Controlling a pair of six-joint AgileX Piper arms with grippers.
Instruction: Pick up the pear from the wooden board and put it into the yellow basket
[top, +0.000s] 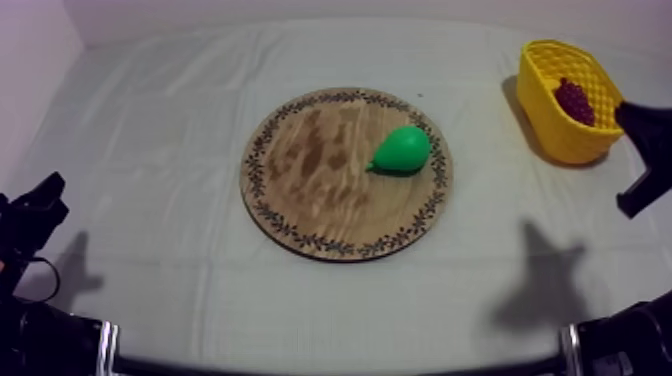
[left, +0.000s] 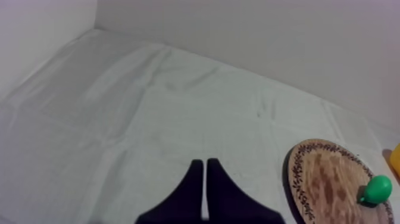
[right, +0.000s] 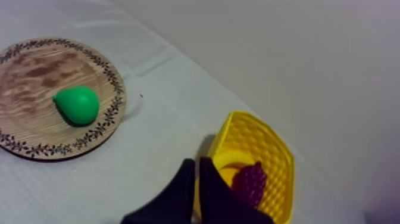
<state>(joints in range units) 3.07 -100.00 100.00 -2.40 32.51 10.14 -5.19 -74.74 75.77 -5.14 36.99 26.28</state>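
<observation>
Pear (top: 403, 149): lying on its side on the wooden board (top: 300, 190), on the half toward the yellow basket (top: 545, 120). Its fat end is just inside the patterned rim and its narrow end points toward the board's middle. Nothing touches it, and the rest of the board around it is bare.

Board: flat on the cloth (top: 160, 140) about mid-table, well apart from every table edge. You have wide bare cloth on its left out to the side wall. There is more bare cloth behind it up to the back wall, and in front down to the near edge.

Basket: upright at the far right, near the back corner. Bunch of grapes (top: 575, 100) inside it. A strip of bare cloth lies between the board's rim and the basket's wall, so the two are apart, not touching.

Left gripper (left: 205, 170): you see its fingers lying together as a narrow wedge with nothing between them. It hangs over bare cloth, with the board and pear farther off across the table.

Right gripper (right: 197, 170): fingers pressed together, holding nothing. It hovers close by the basket, its tips high in the air, well above the basket's wall. In the top view it stands at the table's right edge just beside the basket, with open cloth between it and the pear.
</observation>
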